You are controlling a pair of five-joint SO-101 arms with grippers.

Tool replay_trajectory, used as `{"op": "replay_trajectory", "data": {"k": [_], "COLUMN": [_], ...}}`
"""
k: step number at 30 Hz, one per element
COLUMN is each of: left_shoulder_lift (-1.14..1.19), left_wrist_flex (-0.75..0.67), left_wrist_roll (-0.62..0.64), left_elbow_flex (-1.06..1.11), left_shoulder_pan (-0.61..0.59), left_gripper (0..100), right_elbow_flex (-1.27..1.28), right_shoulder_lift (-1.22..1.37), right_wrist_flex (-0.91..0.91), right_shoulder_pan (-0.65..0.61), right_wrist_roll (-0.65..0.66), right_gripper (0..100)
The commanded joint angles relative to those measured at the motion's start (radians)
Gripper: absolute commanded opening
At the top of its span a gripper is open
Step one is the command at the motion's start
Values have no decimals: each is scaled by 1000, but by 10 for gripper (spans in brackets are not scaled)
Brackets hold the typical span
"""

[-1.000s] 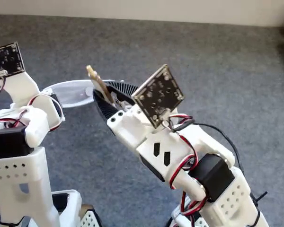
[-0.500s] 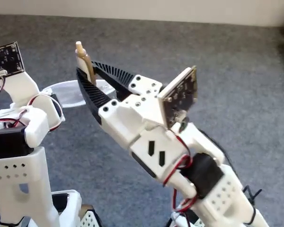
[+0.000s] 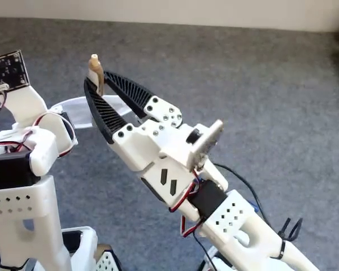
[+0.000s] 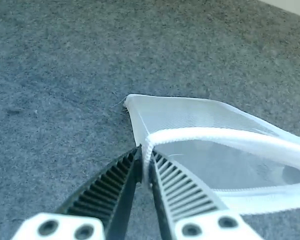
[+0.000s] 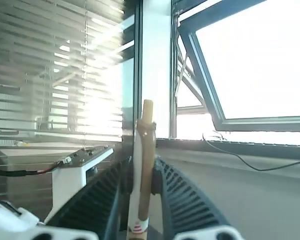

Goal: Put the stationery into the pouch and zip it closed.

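Translucent white mesh pouch [image 4: 205,130] is held up above the grey carpet [image 4: 50,75], its rim pinched at one corner by the closed left gripper [image 4: 144,155]. Over the pouch in the high view, the right gripper [image 3: 97,82] is clamped on an upright slim tan pen [image 3: 94,63].

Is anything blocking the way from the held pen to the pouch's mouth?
Nothing visible does. The right gripper holds the pen upright, raised near the pouch, whose rim the left gripper pinches.
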Motion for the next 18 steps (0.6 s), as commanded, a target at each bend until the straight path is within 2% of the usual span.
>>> {"op": "replay_trajectory", "data": {"k": [1, 5, 12, 18], "left_shoulder_lift": [-16, -16, -16, -16], "left_wrist_flex": [-18, -18, -18, -18], "left_wrist_roll": [-8, -8, -8, -8], "left_elbow_flex": [-8, -10, -8, -8], "left_shoulder_pan": [-21, -21, -21, -21], "left_gripper": [7, 7, 7, 7], "right_elbow_flex": [-5, 15, 27, 45], "right_shoulder_lift": [-19, 36, 246, 349], "right_wrist_flex": [-74, -122, -380, -420], "right_shoulder_pan": [1, 8, 77, 73], "right_wrist_roll": [-8, -8, -12, -14], "right_gripper": [5, 5, 5, 5]}}
